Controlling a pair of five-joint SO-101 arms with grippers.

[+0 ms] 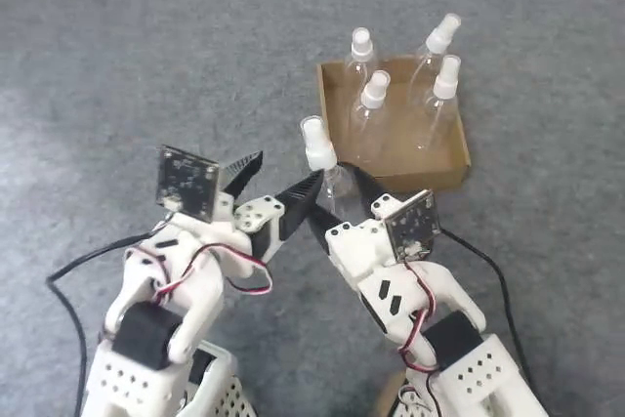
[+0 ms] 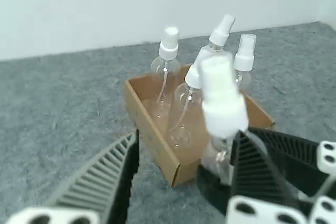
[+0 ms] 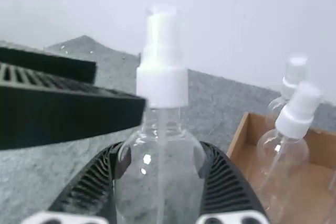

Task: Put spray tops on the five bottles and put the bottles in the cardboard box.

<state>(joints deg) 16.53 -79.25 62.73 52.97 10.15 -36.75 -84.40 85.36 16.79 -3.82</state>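
Clear plastic bottle [image 3: 160, 171] with a white spray top [image 3: 161, 77] is held upright just in front of the cardboard box [image 1: 430, 175], pinched round its rounded belly by the right fingers [image 3: 226, 187]. Meanwhile the left fingers [image 1: 305, 187] are spread wide, one ribbed black tip right by the neck. Four more capped bottles [image 1: 371, 119] stand inside the shallow brown box, which sits on the fuzzy grey tabletop [image 1: 117, 75].

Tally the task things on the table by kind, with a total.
Clear bottles: 5, four boxed, plus the held bottle in the right gripper
White spray tops: 5, one on each bottle
Cardboard box: 1
Total: 11
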